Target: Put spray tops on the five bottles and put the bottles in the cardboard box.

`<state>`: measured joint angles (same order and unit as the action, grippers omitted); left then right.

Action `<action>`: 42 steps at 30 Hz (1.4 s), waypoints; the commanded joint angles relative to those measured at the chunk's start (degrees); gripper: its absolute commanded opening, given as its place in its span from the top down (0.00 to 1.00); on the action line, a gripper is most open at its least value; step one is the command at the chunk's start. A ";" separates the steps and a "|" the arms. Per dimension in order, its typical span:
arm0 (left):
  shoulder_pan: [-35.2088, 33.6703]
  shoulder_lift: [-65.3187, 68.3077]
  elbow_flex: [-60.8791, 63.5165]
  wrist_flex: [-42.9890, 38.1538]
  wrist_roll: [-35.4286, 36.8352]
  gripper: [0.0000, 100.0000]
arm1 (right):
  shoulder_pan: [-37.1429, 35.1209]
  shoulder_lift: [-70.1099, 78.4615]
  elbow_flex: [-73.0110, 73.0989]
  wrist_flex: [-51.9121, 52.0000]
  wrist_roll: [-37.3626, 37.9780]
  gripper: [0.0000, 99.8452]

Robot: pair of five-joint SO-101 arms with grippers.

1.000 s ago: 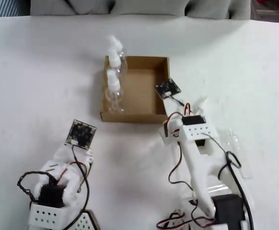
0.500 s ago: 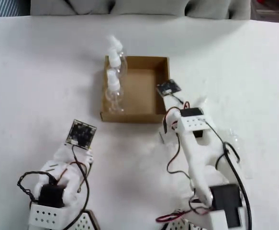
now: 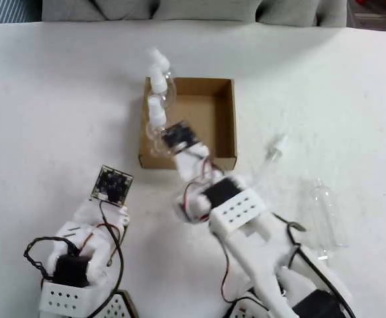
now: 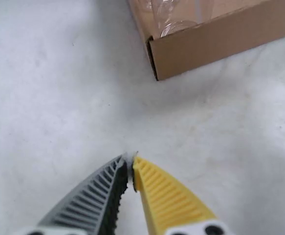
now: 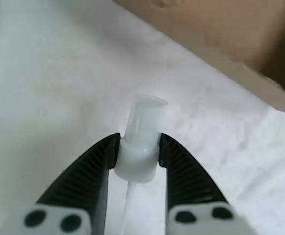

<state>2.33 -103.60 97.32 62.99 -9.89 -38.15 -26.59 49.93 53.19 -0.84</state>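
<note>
**Right gripper pinches a spray top just short of the box**

The white plastic spray top [image 5: 143, 122] is clamped in the right gripper [image 5: 137, 143], whose black fingers [image 5: 96, 164] press on its collar from both sides. Its long axis runs in line with the gripper. The capped head points out past the fingertips toward the wall of the brown cardboard box [image 5: 215, 34], and the thin tube trails back between the fingers toward the wrist.

In the high view the right arm [image 3: 236, 212] rises from 5 o'clock and leans toward 11 o'clock, with its wrist at the box's near wall.

Inside the box, along its 9 o'clock wall, are three capped clear bottles. All have their spray heads toward 12 o'clock, and the farthest one's head reaches past the box's far edge.

Out on the white table [image 3: 60, 99], at the box's 4 o'clock, a loose white spray top with a thin tube lies with its axis running from 7 to 1 o'clock, head at the 1 o'clock end. Farther toward 4 o'clock a loose clear bottle [image 3: 325, 212] lies nearly along the 12–6 line, neck toward 12.

The left gripper [image 4: 131, 164] sits at 7 o'clock over bare table. Its grey and yellow fingers are closed tip to tip and grip nothing, with a box corner ahead of it.
</note>
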 commanded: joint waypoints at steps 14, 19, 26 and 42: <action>0.84 -1.19 -0.26 -2.11 0.09 0.97 | -0.84 0.48 1.76 -0.40 6.07 0.72; 5.76 -1.19 -0.35 -3.08 8.00 0.97 | 6.46 -8.04 2.02 6.73 6.51 0.82; 10.33 -0.75 -2.46 -4.22 11.08 0.97 | 30.11 -18.15 3.34 9.10 6.51 0.96; 26.15 21.23 -24.09 -8.35 24.53 0.97 | 49.63 -19.91 6.77 5.32 5.98 0.98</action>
<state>26.77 -96.22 81.76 59.91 10.95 10.55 -45.32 56.09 60.75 5.14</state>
